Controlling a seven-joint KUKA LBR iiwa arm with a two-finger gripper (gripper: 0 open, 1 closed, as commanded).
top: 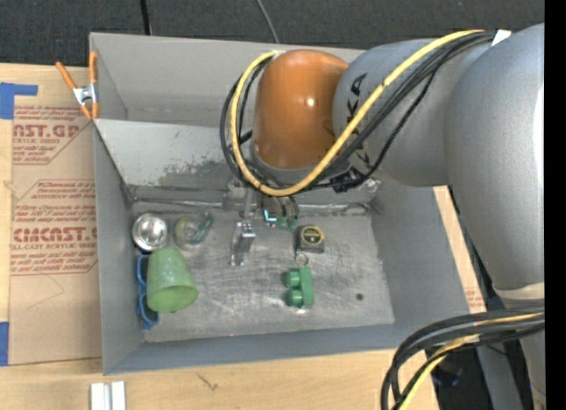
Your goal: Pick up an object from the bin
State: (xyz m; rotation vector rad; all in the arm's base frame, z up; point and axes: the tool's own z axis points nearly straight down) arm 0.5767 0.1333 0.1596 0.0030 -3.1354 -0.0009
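My gripper (240, 245) hangs low over the middle of the bin floor, under the orange dome. To its right, close by, lies a small yellow-and-black tape measure (309, 238). A green plastic block (298, 287) sits on the floor in front of the tape measure. Left of the gripper lies a small clear glass-like piece (188, 230). Nothing shows held in the gripper.
At the bin's left side stand a shiny silver can (149, 231) and a tipped pale green cup (168, 280), with a blue object (141, 300) under the cup. The arm and its cables cover the back right of the bin.
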